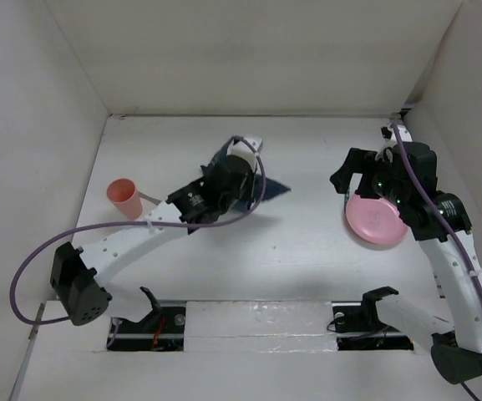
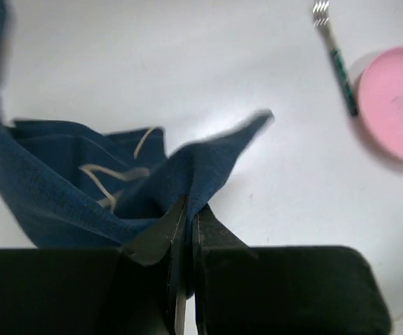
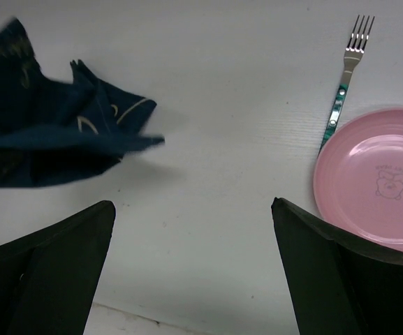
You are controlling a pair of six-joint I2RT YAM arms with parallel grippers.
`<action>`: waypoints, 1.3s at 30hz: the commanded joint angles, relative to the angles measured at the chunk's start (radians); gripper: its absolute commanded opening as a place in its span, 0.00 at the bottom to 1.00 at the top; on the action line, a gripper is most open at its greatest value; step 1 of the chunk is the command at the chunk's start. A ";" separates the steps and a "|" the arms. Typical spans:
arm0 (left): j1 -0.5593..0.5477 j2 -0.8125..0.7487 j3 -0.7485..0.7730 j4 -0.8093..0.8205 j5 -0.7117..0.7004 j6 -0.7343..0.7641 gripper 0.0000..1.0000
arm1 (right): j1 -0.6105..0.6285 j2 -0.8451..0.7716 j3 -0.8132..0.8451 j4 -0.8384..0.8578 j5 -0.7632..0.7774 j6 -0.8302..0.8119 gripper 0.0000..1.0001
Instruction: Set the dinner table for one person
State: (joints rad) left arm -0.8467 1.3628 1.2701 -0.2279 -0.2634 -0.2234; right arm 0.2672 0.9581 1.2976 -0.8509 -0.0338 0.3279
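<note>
The dinner table is a white tabletop with upright white panels. My left gripper is over its middle, shut on a fold of the navy placemat, which hangs crumpled and partly lifted. In the left wrist view the jaws pinch the cloth. My right gripper is open and empty, above the table just left of the pink plate. In the right wrist view the gripper sits between the placemat and the plate. A fork lies beside the plate.
A pink cup stands at the left of the table, with a thin pale object lying beside it. The plate and fork also show in the left wrist view, to the right of the cloth.
</note>
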 commanded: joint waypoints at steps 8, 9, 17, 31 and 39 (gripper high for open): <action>-0.325 -0.212 -0.288 -0.114 -0.335 -0.341 0.29 | -0.017 0.048 -0.072 0.148 -0.046 -0.004 1.00; -0.381 -0.238 -0.311 -0.114 -0.335 -0.359 0.41 | -0.017 0.062 -0.081 0.148 -0.046 -0.004 1.00; -0.626 -0.292 -0.327 -0.262 -0.364 -0.588 0.97 | 0.039 0.111 -0.124 0.139 -0.106 0.054 1.00; -0.500 -0.172 -0.033 -0.892 -0.507 -1.191 1.00 | 0.392 -0.068 -0.395 0.110 -0.133 0.361 1.00; -0.224 -0.134 -0.360 -0.570 -0.075 -0.964 1.00 | 0.464 0.023 -0.595 0.294 -0.114 0.338 1.00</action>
State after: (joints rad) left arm -1.1549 1.2087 0.9798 -0.8886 -0.5163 -1.2304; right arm 0.7269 0.9600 0.7212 -0.6926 -0.1658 0.6525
